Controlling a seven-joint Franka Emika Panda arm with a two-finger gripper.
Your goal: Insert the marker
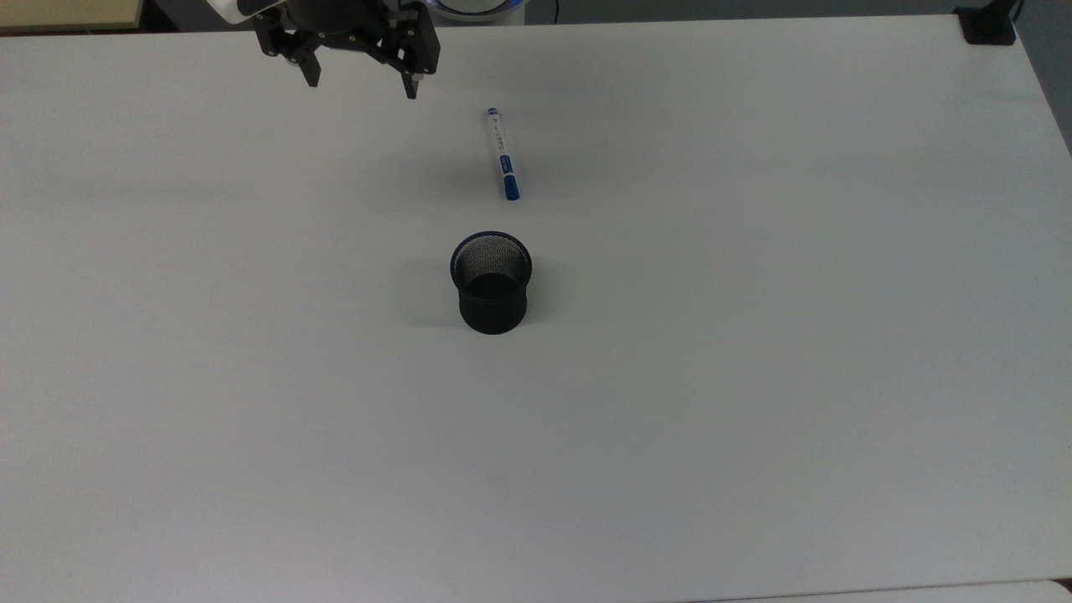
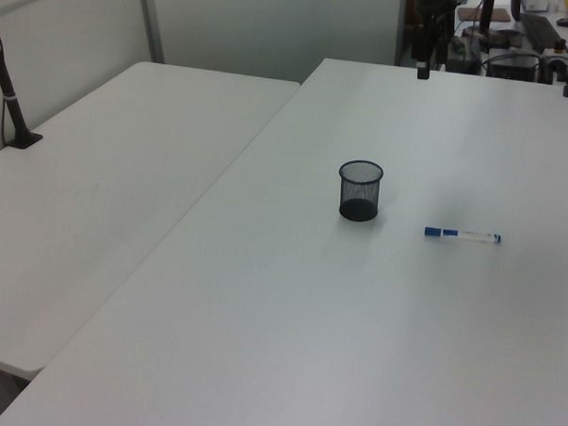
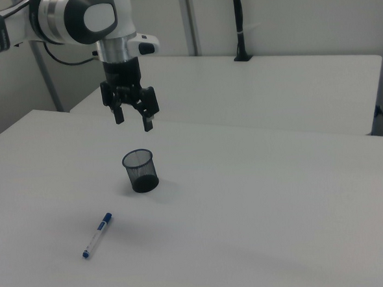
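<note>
The marker, white with a blue cap, lies flat on the white table, its cap end toward the black mesh cup. The cup stands upright a short way from it. In the left view the marker lies to the right of the cup. In the right view the marker lies nearer the front than the cup. My gripper hangs open and holds nothing at the top view's upper edge, left of the marker. In the right view the gripper appears above the cup.
A black clamp sits at the table's corner in the top view's upper right. A second white table adjoins on the left view's left, with a black post clamped to it.
</note>
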